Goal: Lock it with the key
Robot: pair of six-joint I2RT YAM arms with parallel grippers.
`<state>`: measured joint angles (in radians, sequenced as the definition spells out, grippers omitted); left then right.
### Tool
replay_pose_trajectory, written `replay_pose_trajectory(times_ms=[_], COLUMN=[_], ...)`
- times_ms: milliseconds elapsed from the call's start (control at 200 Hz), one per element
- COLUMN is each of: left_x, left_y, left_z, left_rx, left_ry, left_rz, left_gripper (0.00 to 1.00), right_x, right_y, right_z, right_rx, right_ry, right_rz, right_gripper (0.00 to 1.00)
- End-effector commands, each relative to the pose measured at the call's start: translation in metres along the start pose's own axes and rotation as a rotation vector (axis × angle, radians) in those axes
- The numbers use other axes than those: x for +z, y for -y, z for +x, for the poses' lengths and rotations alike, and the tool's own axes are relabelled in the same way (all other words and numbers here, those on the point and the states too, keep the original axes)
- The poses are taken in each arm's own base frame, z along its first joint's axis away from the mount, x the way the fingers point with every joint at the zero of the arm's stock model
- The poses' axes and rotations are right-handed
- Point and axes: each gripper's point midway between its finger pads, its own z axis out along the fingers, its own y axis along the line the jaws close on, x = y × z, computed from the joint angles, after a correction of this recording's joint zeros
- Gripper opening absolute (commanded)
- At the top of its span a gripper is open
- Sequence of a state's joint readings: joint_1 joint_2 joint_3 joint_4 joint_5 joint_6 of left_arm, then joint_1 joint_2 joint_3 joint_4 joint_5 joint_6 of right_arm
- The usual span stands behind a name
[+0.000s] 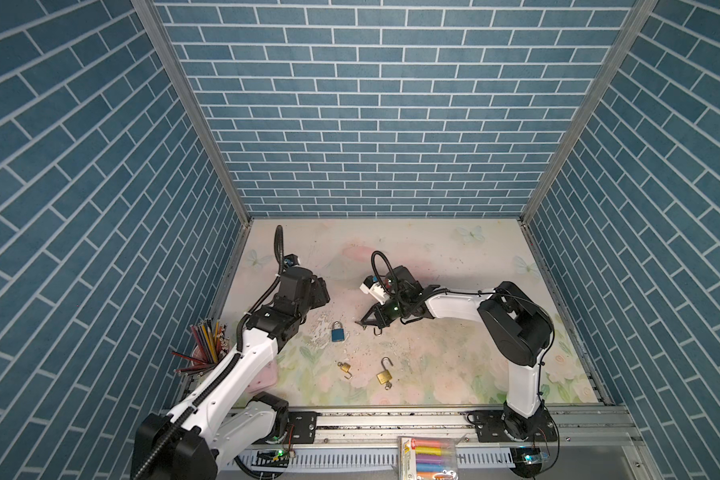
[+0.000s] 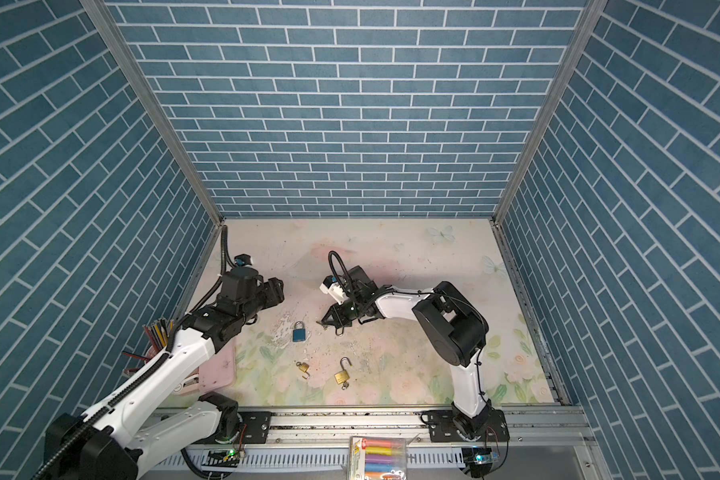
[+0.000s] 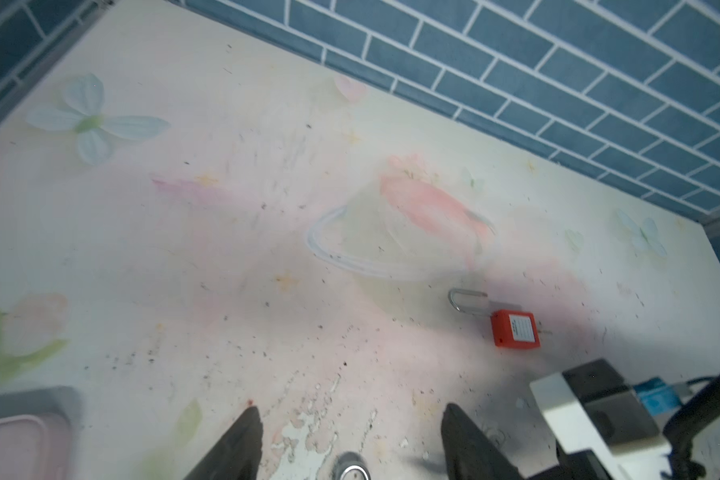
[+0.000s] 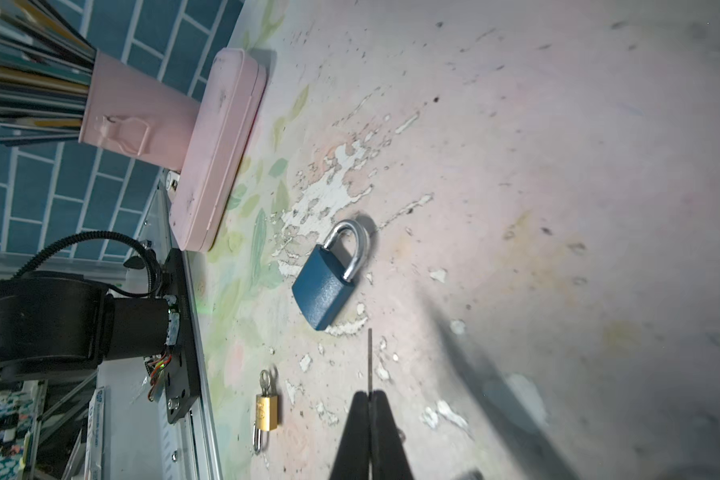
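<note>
A blue padlock (image 1: 338,331) (image 2: 299,331) (image 4: 325,286) lies flat mid-table, its silver shackle looking seated in the body. My right gripper (image 1: 360,322) (image 4: 368,395) is shut on the key (image 4: 369,357). The thin blade sticks out past the fingertips and stops to the right of the padlock, clear of its side, and a ring hangs below the jaws. My left gripper (image 1: 321,291) (image 3: 351,409) is open and lifted behind and left of the padlock. Nothing is between its fingers; a silver shackle top (image 3: 352,471) shows below them.
Two brass padlocks (image 1: 344,367) (image 1: 385,375) with open shackles lie nearer the front. A red padlock (image 3: 515,328) lies farther back. A pink pencil cup (image 1: 202,353) and a pink case (image 2: 217,365) stand at the left edge. A marker box (image 1: 429,457) sits on the front rail.
</note>
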<state>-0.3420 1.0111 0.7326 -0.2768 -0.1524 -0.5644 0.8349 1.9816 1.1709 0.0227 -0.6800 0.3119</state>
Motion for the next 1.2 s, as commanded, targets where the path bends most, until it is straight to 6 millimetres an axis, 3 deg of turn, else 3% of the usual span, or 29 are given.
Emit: replay_pose_trajectory(times_ms=[0,430,600,630,640,650,775,985,1195], left_x=[-0.001,-0.011,-0.016,-0.017,-0.017,-0.018,-0.019,-0.019,-0.013], left_y=[-0.015,-0.028,-0.029,-0.029,-0.03,-0.031,-0.052,-0.063,-0.037], left_z=[-0.005,0.007,0.006,0.005,0.005,0.005,0.008,0.011,0.033], left_rx=[-0.025,-0.053,-0.036,-0.028,-0.025,-0.023,-0.006,-0.078,-0.099], left_ry=[0.052,0.076,0.081,0.084,0.086,0.087,0.082,0.068,-0.049], left_rz=[-0.032,-0.028,-0.028,-0.028,-0.03,-0.035,-0.153,-0.192,-0.001], left_gripper=[0.7,0.7,0.7,0.73,0.82,0.85,0.86,0.86,0.86], right_x=[0.013,0.042,0.041,0.041,0.041,0.041,0.036,0.004,-0.07], right_y=[-0.001,-0.001,-0.001,-0.003,-0.003,-0.004,-0.01,-0.02,-0.029], right_z=[0.007,0.02,0.019,0.02,0.02,0.019,0.014,-0.016,-0.049], right_rx=[-0.036,-0.022,-0.019,-0.021,-0.022,-0.025,-0.043,-0.131,-0.203], right_ry=[-0.07,-0.149,-0.145,-0.144,-0.143,-0.141,-0.121,-0.003,0.227], right_rz=[-0.017,-0.027,-0.025,-0.032,-0.033,-0.036,-0.044,0.045,0.264], right_gripper=[0.0,0.0,0.13,0.14,0.15,0.15,0.18,0.23,0.33])
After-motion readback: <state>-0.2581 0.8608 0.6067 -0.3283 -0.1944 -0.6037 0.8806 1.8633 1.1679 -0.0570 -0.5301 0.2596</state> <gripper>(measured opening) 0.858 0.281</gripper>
